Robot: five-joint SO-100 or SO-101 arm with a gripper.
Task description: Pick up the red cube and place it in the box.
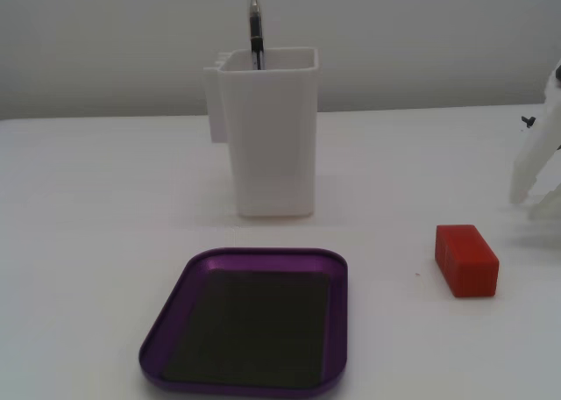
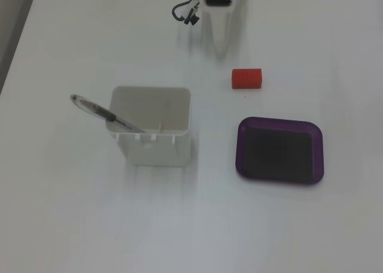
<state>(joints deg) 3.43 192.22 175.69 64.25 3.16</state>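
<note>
A small bright red-orange rectangular block (image 1: 466, 260), slightly longer than wide, lies flat on the white tabletop, at the right in a fixed view looking across the table. A shallow purple metallic tray (image 1: 337, 317) with rounded corners, a low rim and a dark flat bottom lies empty to its left, nearer the camera. In a fixed view from above, the block (image 2: 247, 78) sits apart from the tray (image 2: 317, 159), just beyond its far-left corner.
</note>
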